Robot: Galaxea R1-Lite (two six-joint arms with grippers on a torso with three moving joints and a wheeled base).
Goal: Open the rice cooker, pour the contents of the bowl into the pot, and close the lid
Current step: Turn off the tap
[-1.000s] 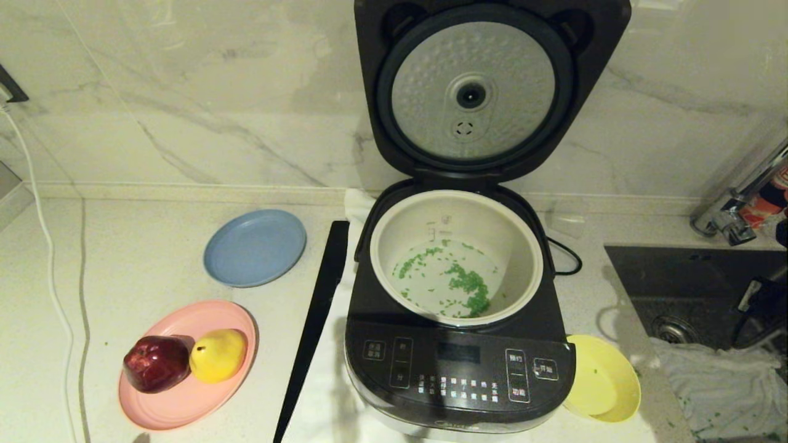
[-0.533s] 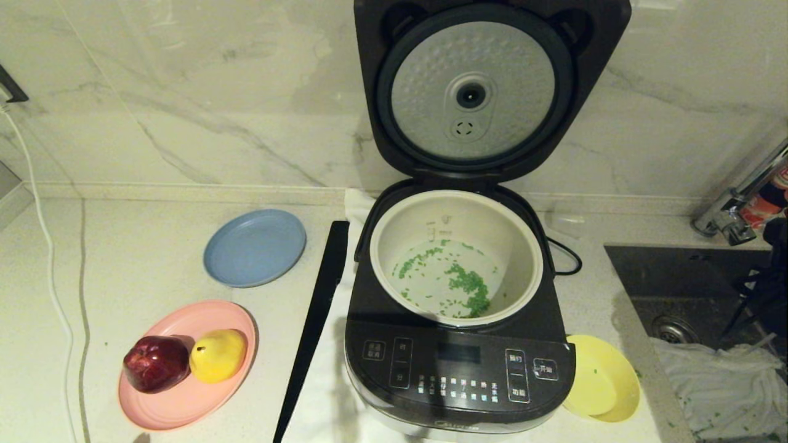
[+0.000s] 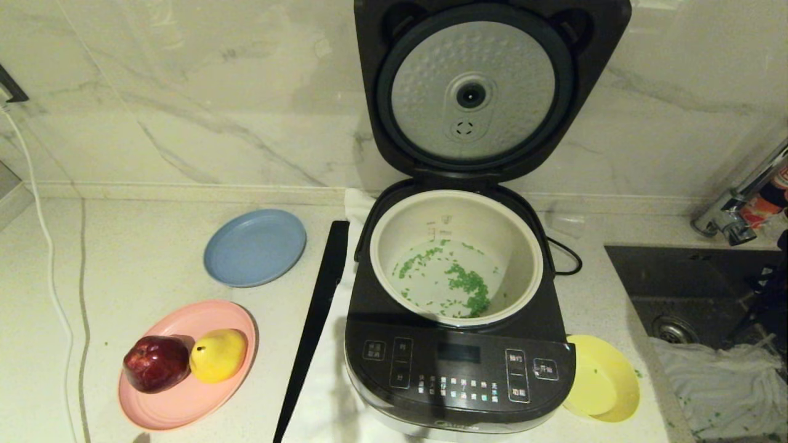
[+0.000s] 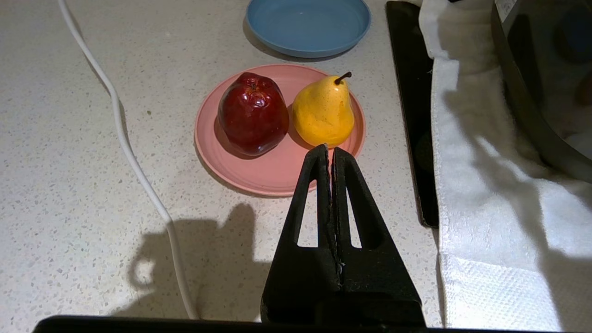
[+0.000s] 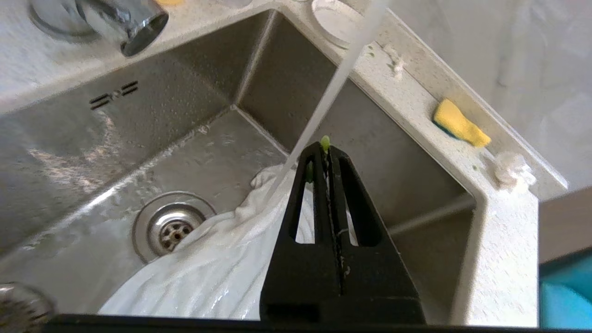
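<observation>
The rice cooker [image 3: 458,369] stands mid-counter with its lid [image 3: 474,92] swung fully upright, the dimpled silver plate facing me. The cream-white pot [image 3: 377,258] sits inside it, and the green contents [image 3: 468,286] lie scattered on its bottom in a little liquid. The yellow bowl [image 3: 600,378] rests on the counter against the cooker's front right corner, holding only a few green specks. My right gripper [image 5: 326,148] hangs shut over the sink, a green bit stuck at its tip. My left gripper [image 4: 329,149] is shut and empty above the counter, near the pink plate.
A blue plate [image 3: 255,247] and a pink plate [image 3: 184,400] with a red apple [image 3: 156,363] and yellow pear [image 3: 217,355] lie left of the cooker. A black strip [image 3: 317,320] and white towel [image 4: 485,185] border it. Right: sink [image 3: 689,289], faucet [image 3: 732,215], wet cloth [image 3: 720,381].
My right arm has drawn a little further right over the sink, toward the edge of the head view. The cooker, pot and bowl have not moved.
</observation>
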